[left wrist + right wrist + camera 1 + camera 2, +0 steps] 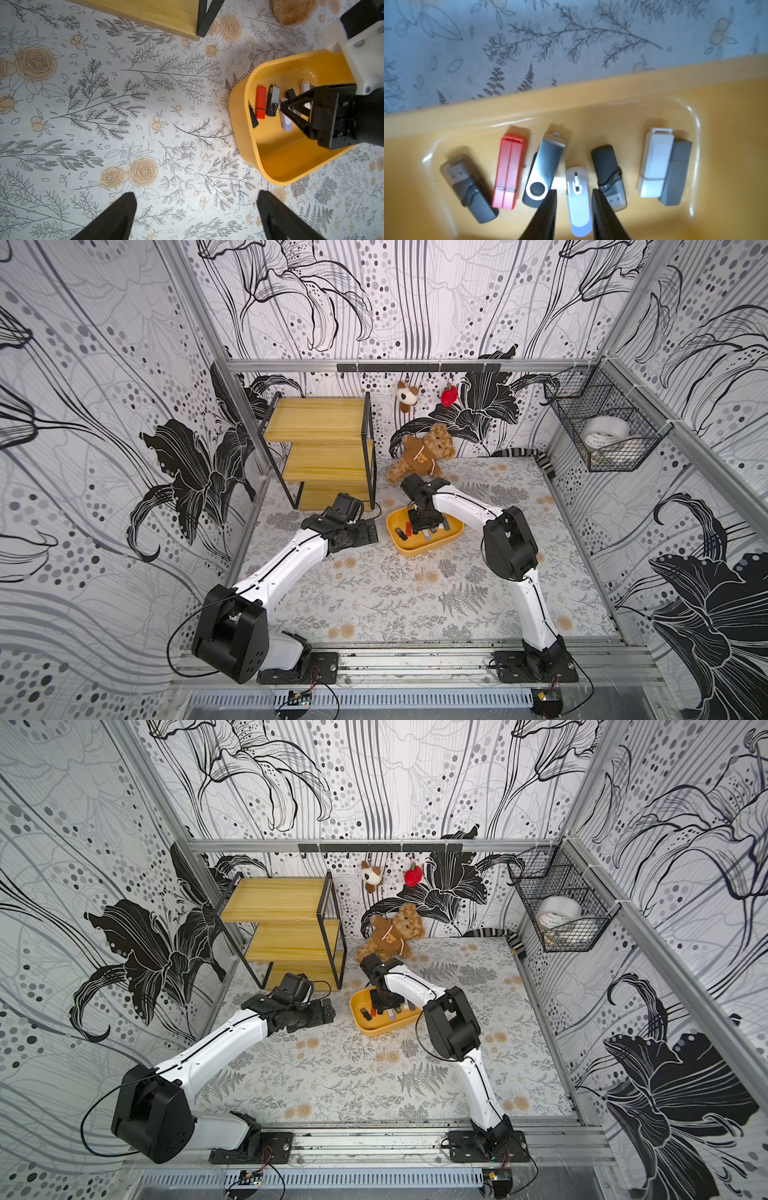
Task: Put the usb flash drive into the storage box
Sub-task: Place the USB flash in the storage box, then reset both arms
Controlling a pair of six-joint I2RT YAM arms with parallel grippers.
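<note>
The yellow-orange storage box (415, 551) (376, 1031) (245, 128) (571, 97) sits mid-table and holds several usb flash drives in a row. A white and lavender usb flash drive (578, 199) (286, 122) lies flat on the box floor. My right gripper (573, 190) (424, 526) reaches down into the box and straddles it, open a little, with a small gap on each side of the drive. A red drive (509, 172) and a silver swivel drive (545, 166) lie beside it. My left gripper (196, 193) (372, 533) hovers wide open over bare table, left of the box.
A wooden shelf rack (320, 448) stands at the back left and a teddy bear (424, 452) sits behind the box. A black wire basket (602, 427) with a tape roll hangs on the right wall. Two small plush toys (407, 396) hang from the back rail.
</note>
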